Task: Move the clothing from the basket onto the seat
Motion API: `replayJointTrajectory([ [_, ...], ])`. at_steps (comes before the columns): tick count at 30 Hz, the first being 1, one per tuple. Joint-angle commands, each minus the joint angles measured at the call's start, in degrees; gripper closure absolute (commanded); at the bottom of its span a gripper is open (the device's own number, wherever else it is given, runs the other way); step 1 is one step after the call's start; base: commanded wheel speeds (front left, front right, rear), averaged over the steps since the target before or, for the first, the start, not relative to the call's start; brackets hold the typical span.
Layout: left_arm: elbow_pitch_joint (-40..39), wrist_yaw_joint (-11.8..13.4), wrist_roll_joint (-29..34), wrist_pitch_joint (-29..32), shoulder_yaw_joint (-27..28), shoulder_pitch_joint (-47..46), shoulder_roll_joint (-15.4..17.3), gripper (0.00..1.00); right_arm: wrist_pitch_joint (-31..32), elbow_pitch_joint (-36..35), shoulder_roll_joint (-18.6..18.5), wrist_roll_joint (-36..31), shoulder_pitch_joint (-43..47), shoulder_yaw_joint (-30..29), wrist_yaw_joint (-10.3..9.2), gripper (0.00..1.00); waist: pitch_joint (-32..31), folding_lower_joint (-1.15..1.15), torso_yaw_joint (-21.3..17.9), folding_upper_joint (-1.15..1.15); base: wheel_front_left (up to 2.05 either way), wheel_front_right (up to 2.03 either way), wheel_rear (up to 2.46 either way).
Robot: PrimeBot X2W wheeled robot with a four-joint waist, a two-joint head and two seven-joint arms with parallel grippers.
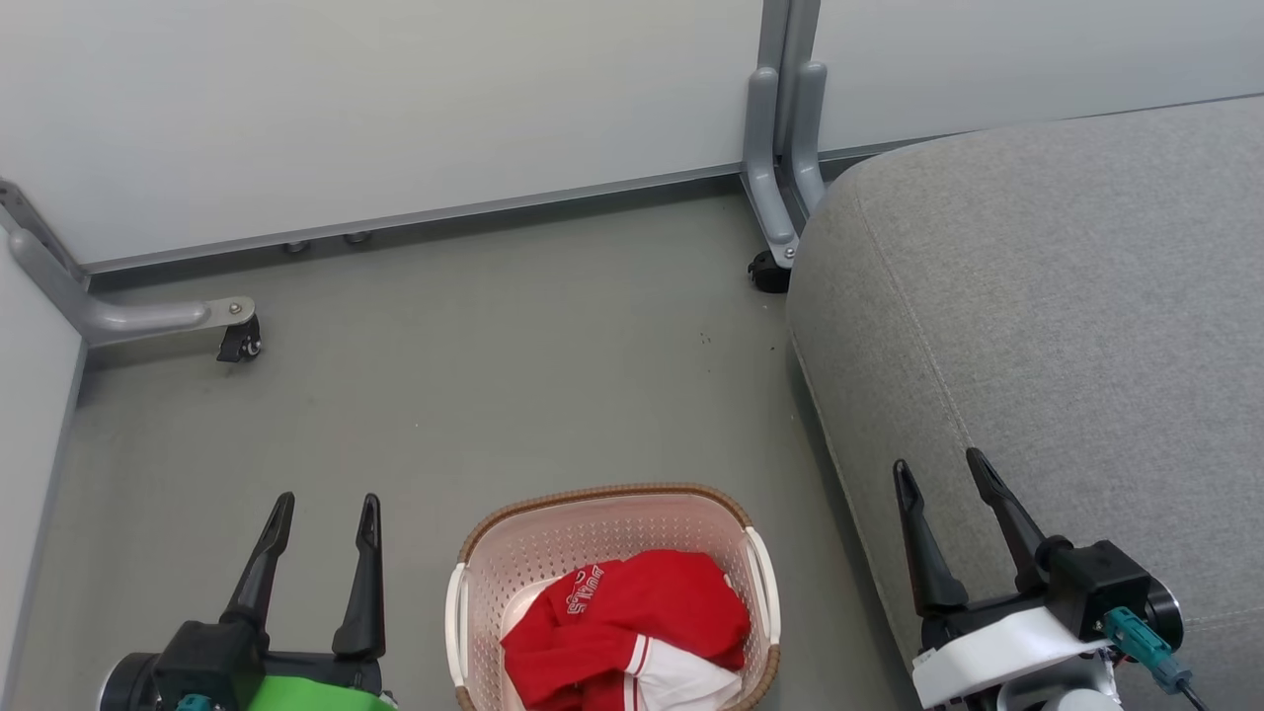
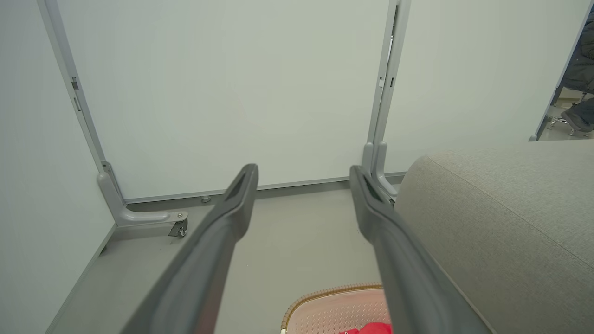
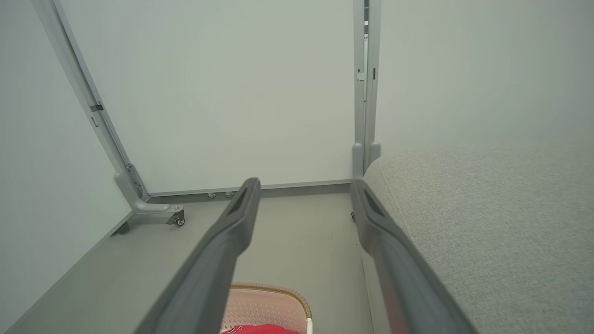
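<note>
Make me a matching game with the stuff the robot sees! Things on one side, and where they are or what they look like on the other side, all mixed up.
Things:
1. clothing
2. basket
3. seat
4. left gripper

Clues:
A. open, holding nothing
B. cream with a brown rim
C. grey, on the basket's right
D. red and white, crumpled inside the basket

Pairs: 1-D, 2-B, 3-C, 4-A

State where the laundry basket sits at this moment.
In the head view the basket stands on the floor at bottom centre, between the left claw and the right claw, just left of the grey seat, with the red clothing inside.
</note>
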Motion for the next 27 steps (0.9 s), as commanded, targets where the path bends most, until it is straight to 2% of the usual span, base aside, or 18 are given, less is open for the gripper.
replayJointTrajectory([
  [1,0.07,-0.31,0.04,-0.16,0.08,0.62,0.56,0.0,-0.2,-0.3,-0.25,-0.03,0.37,-0.08,0.0,0.0,0.07,0.0,0.05,0.0,0.0,0.0,0.0],
  [27,0.08,-0.26,-0.26,-0.16,-0.36,0.89,0.59,0.0,-0.2,0.19,-0.25,0.95,0.36,0.49,0.0,0.0,-0.47,0.0,0.45,0.0,0.0,0.0,0.0],
])
